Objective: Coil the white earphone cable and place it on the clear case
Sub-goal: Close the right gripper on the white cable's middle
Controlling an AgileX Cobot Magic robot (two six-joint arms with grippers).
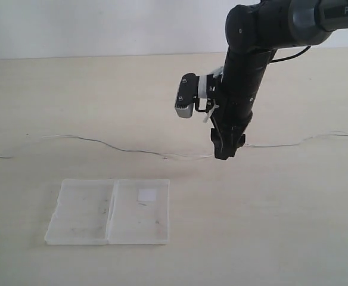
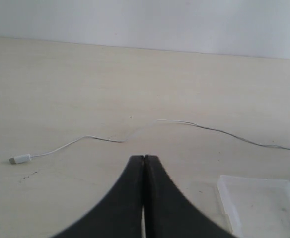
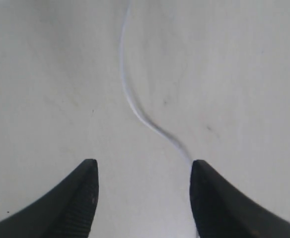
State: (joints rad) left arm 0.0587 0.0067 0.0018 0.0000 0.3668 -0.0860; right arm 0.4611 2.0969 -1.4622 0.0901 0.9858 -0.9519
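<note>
White, thin earphone cable [image 1: 102,143] lies stretched along the pale desk [image 1: 269,226], apart from the flat clear plastic case [image 1: 81,211]. Right end effector [image 3: 142,171] hangs over it, spread wide and empty. Left end effector [image 2: 144,158] is clenched on nothing. The step looks like picking up: go down and pinch it.

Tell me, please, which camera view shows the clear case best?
The exterior view: the whole clear case lies open there, both halves and its white label visible. The left wrist view catches only one corner; the right wrist view shows none of it.
</note>
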